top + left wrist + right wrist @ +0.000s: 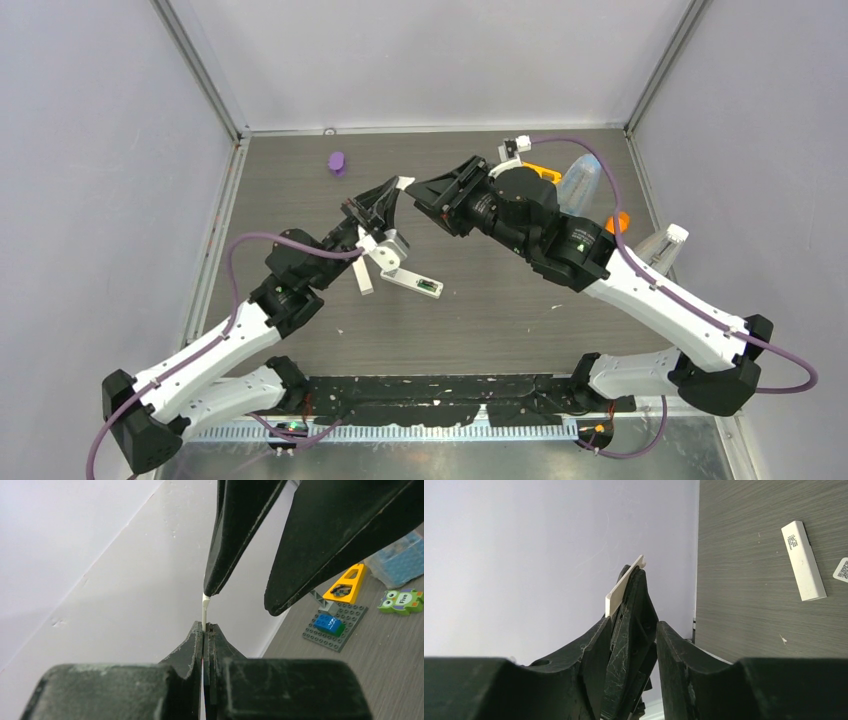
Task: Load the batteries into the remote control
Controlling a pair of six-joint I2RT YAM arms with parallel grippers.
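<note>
My left gripper [396, 188] [206, 626] is raised above the table and shut on a thin white cover plate [204, 607] [623, 586], which sticks out past its tips. My right gripper [418, 192] [634, 624] faces it, open, its two fingers [235, 535] near the plate's free end. One finger is right at that end and the other stands a gap away. Below on the table lie a white remote control [412, 283] with a small dark piece at its open end, and a white bar [362, 278] [803, 560]. I cannot make out any batteries.
A purple lump [337, 162] lies at the back left. At the back right are an orange toy [543, 172], clear plastic containers [585, 180], a grey brick plate with a blue brick [334, 625], a yellow piece [346, 584] and a green owl tile [400, 601]. Walls enclose three sides.
</note>
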